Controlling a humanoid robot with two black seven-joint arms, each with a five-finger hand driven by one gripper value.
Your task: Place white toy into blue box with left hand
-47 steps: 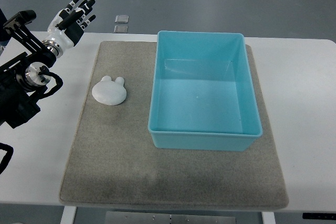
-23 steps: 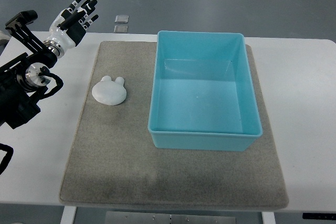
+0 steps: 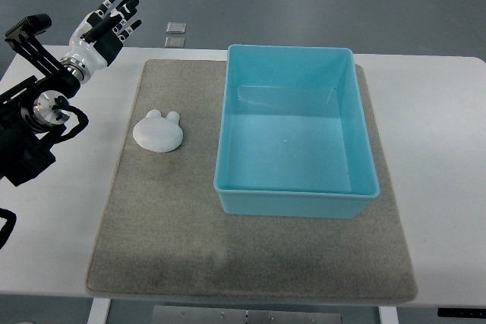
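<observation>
Barely anything has shifted since a second ago: your left hand (image 3: pixel 106 23) has drifted a touch up and toward the far left corner of the counter (image 3: pixel 440 127), and nothing else has budged. Its fingers are spread and straight, gripping nothing, with the fingertips aimed away from you past the counter's far edge.

Now look at where the white toy (image 3: pixel 159 131) sits. It lies flat on the grey mat (image 3: pixel 250 256), near that mat's left edge, ears pointing away from you, well apart from the hand. From the hand, the toy is toward you and a bit to the right, so you need to bring the palm back and down over it. The toy is roughly round, slightly wider than deep, so no strong axis dictates your wrist angle.

The blue box (image 3: pixel 291 136) stands just to the right of the toy, a clear gap between them, open and holding nothing. Your right hand isn't showing at all, so the left is the only one in reach. I'd judge the reach has not properly begun.
</observation>
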